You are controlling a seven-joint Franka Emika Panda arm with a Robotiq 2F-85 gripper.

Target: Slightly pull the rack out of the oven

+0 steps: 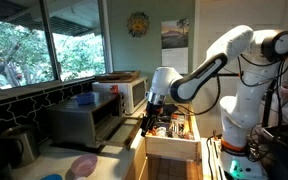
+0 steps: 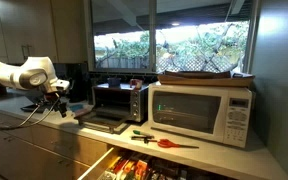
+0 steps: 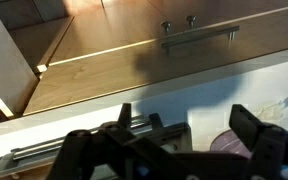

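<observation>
- Plainly spread wide and empty, the gripper (image 3: 179, 130) hangs in front of the oven (image 2: 119, 100), clear of its lowered door (image 2: 104, 123).
- Inside the oven's dark cavity, the rack (image 2: 115, 105) is barely visible. It is probably stiff, light, slick metal, best taken at the front edge.
- Beside the oven, a microwave (image 2: 204, 112) crowds one side, so the open room lies out front.

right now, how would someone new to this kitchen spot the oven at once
Find the wide window above the counter. Below it stands a white microwave, and the oven sits right beside it, on the side nearer the hand. It is the smaller, darker box with its front door folded down.
</observation>
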